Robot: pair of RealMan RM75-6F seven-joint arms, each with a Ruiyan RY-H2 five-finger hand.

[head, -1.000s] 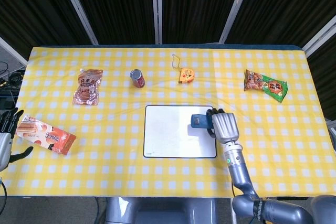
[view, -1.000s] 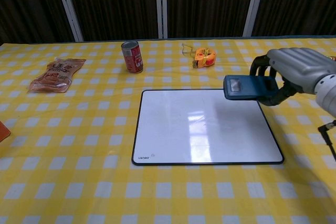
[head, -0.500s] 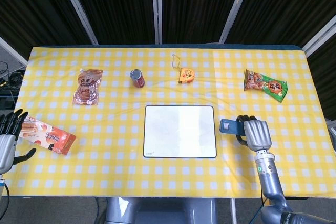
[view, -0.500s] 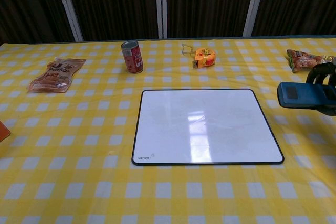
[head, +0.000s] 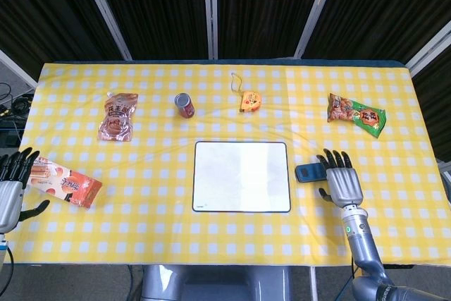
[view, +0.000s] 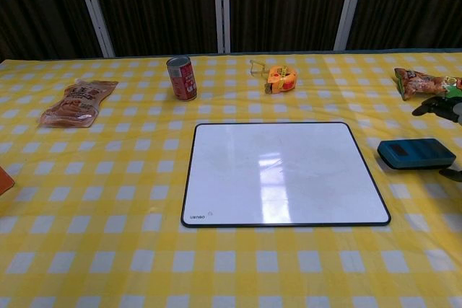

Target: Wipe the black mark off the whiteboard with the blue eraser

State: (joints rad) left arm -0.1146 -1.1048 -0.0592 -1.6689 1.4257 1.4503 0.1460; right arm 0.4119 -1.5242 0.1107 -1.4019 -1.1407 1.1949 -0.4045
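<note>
Change: a second ago the right hand (head: 342, 184) carried the blue eraser (head: 309, 172) over the right part of the whiteboard (head: 241, 176); half a second ago it had swung clear to the right; now the eraser lies flat on the desk (head: 211, 237) and the hand has let go.
Right hand fingers: spread apart, holding nothing, just right of the eraser at lower right of the head view; only fingertips show at the chest view's right edge.
Left hand (head: 10, 188): at the far left edge of the head view, fingers splayed and empty, next to an orange snack packet (head: 61, 180).
Eraser: on the yellow checked cloth, just beside the whiteboard's right edge, not touching it.
Whiteboard: centre of the desk; no black mark visible in either view.
Meaning: the wipe looks finished and the eraser is set down; likely only the arm's withdrawal remains.
</note>
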